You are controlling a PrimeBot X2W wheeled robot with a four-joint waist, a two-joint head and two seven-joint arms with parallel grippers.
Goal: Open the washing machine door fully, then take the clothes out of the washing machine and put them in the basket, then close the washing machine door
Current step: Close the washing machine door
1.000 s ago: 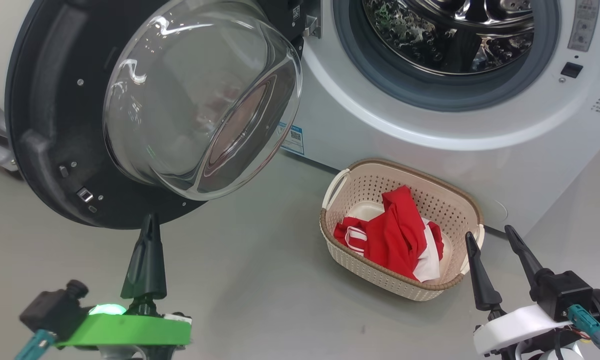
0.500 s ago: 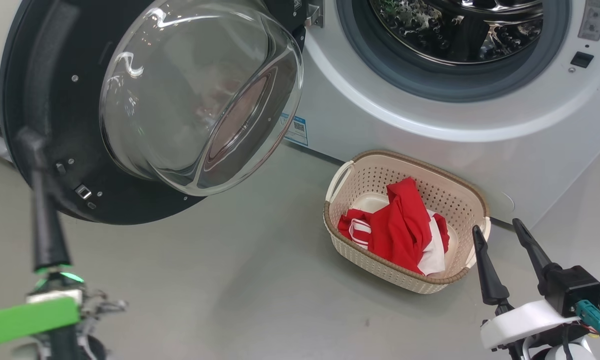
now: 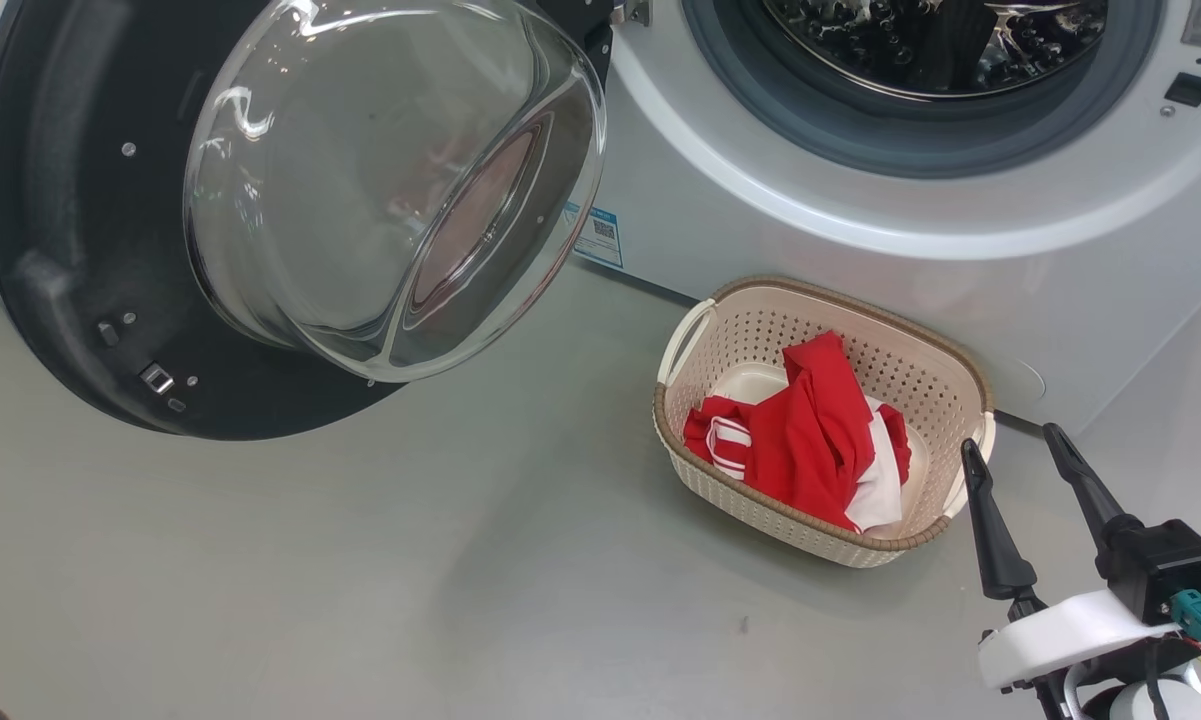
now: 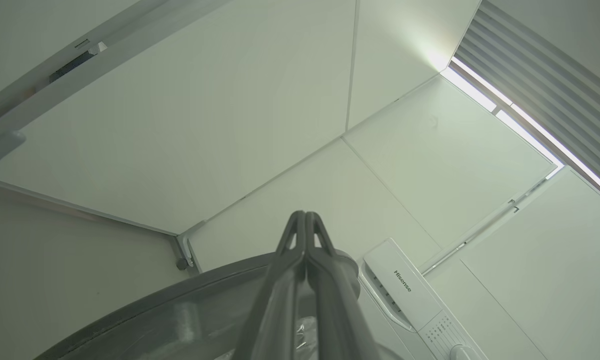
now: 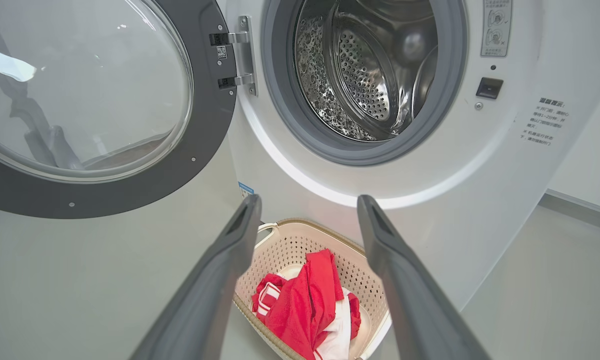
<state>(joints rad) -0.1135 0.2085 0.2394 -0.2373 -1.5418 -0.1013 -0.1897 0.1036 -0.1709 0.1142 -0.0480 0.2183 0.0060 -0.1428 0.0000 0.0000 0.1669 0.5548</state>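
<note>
Low, right claw (image 3: 1010, 438) spread beside basket (image 3: 760, 497).

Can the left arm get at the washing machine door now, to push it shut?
Probably yes. In the left wrist view the left gripper, fingers pressed together, rises in front of the rim of the door, with nothing between them. Whether it touches the door I cannot tell.

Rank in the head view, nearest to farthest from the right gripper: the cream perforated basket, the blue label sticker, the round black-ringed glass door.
1. Cream perforated basket, beside the right gripper.
2. Blue label sticker, on the washer front.
3. Black-ringed glass door, far left.
</note>
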